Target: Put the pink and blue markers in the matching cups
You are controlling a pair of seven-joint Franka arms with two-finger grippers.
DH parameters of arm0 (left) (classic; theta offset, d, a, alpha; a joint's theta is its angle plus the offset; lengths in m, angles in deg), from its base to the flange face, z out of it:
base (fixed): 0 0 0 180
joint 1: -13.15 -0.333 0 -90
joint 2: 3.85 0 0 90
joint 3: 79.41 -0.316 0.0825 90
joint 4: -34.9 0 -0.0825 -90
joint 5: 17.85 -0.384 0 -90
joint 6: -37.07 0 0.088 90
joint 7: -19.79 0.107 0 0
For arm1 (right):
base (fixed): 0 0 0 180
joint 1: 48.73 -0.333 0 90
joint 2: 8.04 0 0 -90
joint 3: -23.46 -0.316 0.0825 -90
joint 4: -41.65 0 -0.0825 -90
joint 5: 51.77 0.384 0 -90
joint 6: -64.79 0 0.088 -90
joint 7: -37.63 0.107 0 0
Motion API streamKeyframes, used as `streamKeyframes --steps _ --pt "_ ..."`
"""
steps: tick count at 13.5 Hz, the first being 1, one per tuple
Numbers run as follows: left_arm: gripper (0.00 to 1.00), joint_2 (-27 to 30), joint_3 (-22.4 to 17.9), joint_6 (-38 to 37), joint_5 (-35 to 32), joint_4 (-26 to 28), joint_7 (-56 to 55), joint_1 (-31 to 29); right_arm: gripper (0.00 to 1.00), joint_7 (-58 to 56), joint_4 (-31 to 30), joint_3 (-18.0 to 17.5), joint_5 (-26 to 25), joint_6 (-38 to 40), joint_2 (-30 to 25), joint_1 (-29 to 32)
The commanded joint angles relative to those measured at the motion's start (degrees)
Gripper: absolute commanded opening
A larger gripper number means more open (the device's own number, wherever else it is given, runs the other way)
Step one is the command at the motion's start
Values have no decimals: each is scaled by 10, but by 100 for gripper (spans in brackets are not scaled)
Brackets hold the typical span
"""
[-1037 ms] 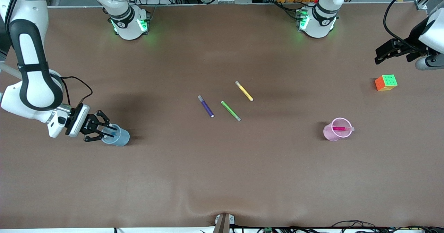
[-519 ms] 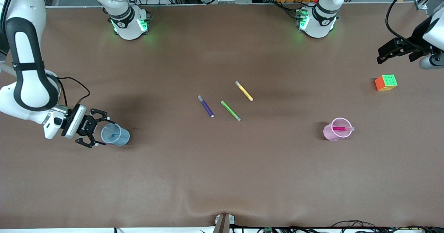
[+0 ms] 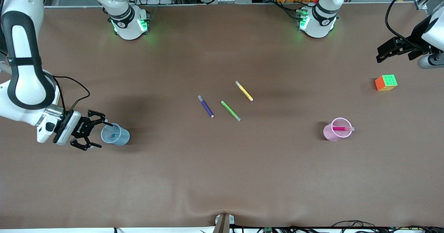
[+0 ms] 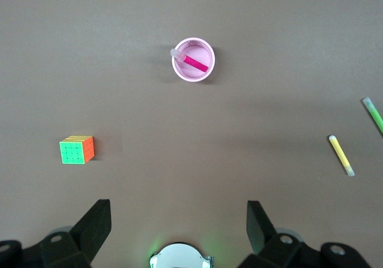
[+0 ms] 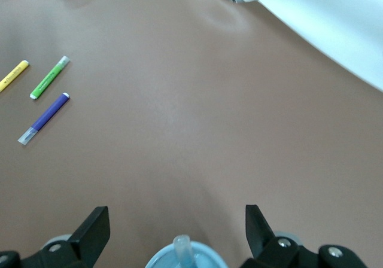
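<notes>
Both markers sit in matching cups: blue marker [image 3: 113,135] in blue cup [image 3: 116,135], pink marker [image 3: 341,129] in pink cup [image 3: 333,130]. They look light, stiff, slippery; mid-barrel suits. My right gripper [image 3: 93,133] gapes beside blue cup; my left gripper [image 3: 390,51] waits wide above the worktop [image 3: 222,177].

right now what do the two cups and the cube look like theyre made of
The pale pink round cup and the light blue round cup look like thin, translucent plastic with a matte finish; the magenta-pink marker and the blue marker show through their open mouths. The multicoloured puzzle cube looks like hard, smooth plastic, with sharp edges and bright green and orange gridded faces.
</notes>
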Motion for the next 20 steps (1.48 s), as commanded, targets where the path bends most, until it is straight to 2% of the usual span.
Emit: streamKeyframes --steps 1,5,15,20 --pt "100 12 0 -11 9 -2 9 -1 100 136 1 -3 -79 4 -47 -6" --pt "100 14 6 -21 8 -5 8 -1 100 328 2 -6 -197 23 -108 -21" --pt "100 14 5 -29 9 -7 9 -1 100 664 7 0 -379 135 -211 -18" --pt "100 14 5 -30 10 -6 10 -1 100 882 93 -1 -442 275 -226 -23"
